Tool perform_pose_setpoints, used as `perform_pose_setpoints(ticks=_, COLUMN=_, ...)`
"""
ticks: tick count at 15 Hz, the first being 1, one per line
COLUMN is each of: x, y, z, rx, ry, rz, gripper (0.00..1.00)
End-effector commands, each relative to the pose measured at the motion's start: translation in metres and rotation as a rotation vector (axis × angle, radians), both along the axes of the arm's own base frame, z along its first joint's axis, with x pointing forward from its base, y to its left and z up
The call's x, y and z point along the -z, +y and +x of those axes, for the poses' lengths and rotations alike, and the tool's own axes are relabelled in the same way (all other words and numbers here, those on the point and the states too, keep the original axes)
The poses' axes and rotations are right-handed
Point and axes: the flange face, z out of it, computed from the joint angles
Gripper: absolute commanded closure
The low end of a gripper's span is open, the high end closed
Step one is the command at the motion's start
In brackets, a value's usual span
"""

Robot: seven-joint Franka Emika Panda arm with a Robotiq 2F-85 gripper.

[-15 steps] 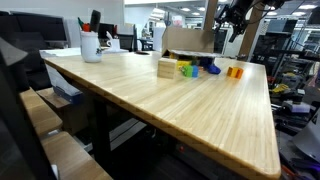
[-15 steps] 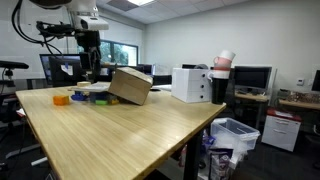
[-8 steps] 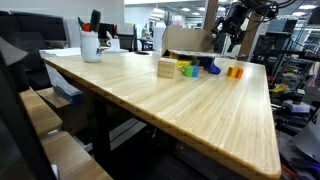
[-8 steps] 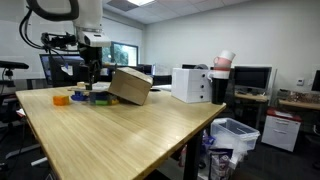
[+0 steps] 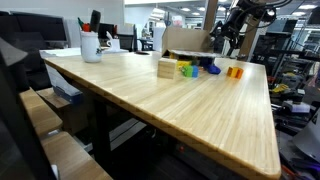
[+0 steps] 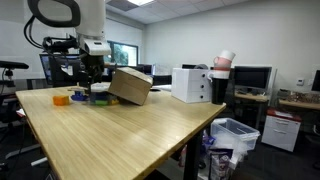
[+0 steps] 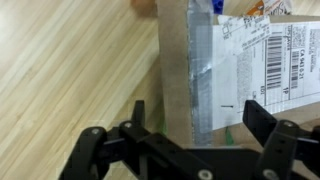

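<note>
My gripper (image 5: 229,40) (image 6: 89,82) hangs open over the far end of the wooden table (image 5: 150,95), holding nothing. In the wrist view the gripper (image 7: 200,122) straddles the edge of a cardboard box (image 7: 245,60) that bears a shipping label, one finger (image 7: 137,114) over bare wood and the other over the box. A bit of a green block (image 7: 146,130) shows beneath the jaws. Both exterior views show the box (image 5: 188,40) (image 6: 130,86) beside a cluster of coloured blocks (image 5: 198,69) (image 6: 98,98), an orange block (image 5: 235,71) (image 6: 62,99) and a pale wooden block (image 5: 166,68).
A white mug with pens (image 5: 91,45) stands at one table corner. In an exterior view a white box (image 6: 192,84) and stacked cups (image 6: 222,62) sit at the table's far side, with a monitor (image 6: 250,78) and a bin (image 6: 235,135) beyond. Chairs (image 5: 35,110) stand alongside.
The gripper has come down from high above toward the box and blocks, staying open. Nothing on the table has moved.
</note>
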Motion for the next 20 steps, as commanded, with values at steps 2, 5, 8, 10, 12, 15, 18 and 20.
perform_pose_setpoints(ticks=2, x=0.01, y=-0.011, z=-0.01, rx=0.068, ry=-0.018, rz=0.054, gripper=0.0)
perform_pose_setpoints(ticks=5, x=0.012, y=-0.017, z=-0.011, rx=0.088, ry=-0.021, rz=0.061, gripper=0.0)
perform_pose_setpoints(ticks=8, x=0.009, y=-0.018, z=-0.011, rx=0.102, ry=-0.033, rz=0.067, gripper=0.0)
perform_pose_setpoints(ticks=10, x=0.008, y=-0.016, z=-0.01, rx=0.113, ry=-0.05, rz=0.063, gripper=0.0)
perform_pose_setpoints(ticks=12, x=0.008, y=-0.012, z=-0.012, rx=0.121, ry=-0.074, rz=0.067, gripper=0.0)
perform_pose_setpoints(ticks=15, x=0.014, y=-0.007, z=-0.014, rx=0.133, ry=-0.079, rz=0.089, gripper=0.0)
perform_pose_setpoints(ticks=18, x=0.014, y=-0.011, z=-0.009, rx=0.133, ry=-0.043, rz=0.083, gripper=0.0)
perform_pose_setpoints(ticks=20, x=0.017, y=-0.009, z=-0.01, rx=0.132, ry=-0.036, rz=0.085, gripper=0.0)
